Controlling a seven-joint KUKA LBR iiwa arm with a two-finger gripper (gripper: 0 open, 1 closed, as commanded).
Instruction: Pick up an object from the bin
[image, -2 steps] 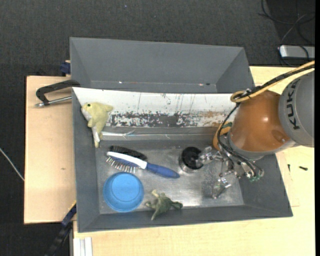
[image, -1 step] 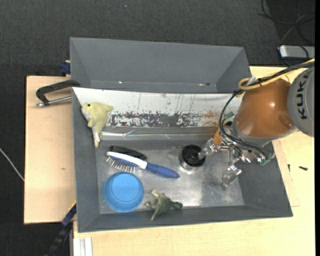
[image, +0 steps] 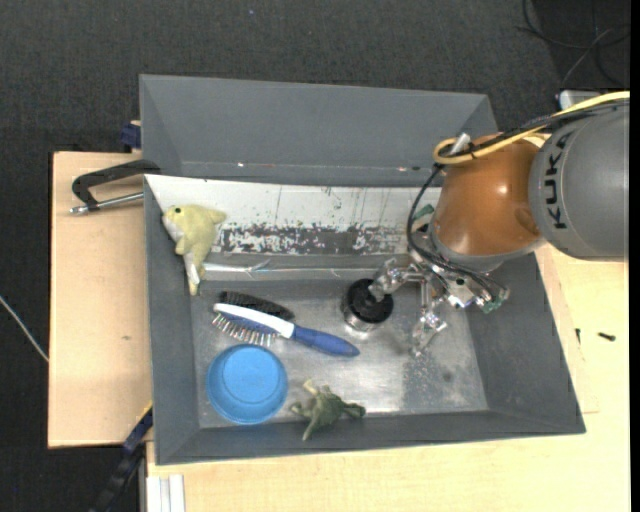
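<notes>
While looking down into the grey metal bin (image: 310, 125), find the gripper (image: 428, 328) low in the right half, hung under the orange wrist cover (image: 485, 205) of the grey arm (image: 598, 185) reaching in from the right. Place it over scuffed grey floor, about midway between back and front walls. Cannot tell the pincer's state: spread or pressed together not readable among the metal parts and cables below the wrist. Log the nearest thing as a black round knob-like piece (image: 367, 302) on a silvery base, just left of the gripper; touching or apart not readable from this angle. Record a hairbrush (image: 275, 325) further left, black back with white bristles, blue handle pointing right and ending close in front of the black piece. Mark a blue round bowl (image: 247, 383) in the front left corner, open side up, just in front of the brush head. Note a green toy dinosaur (image: 325, 408) right of the bowl, close against the front wall. Enter a pale yellow soft toy (image: 195, 235) in the back left corner, leaning at the left wall, well apart from the gripper.
</notes>
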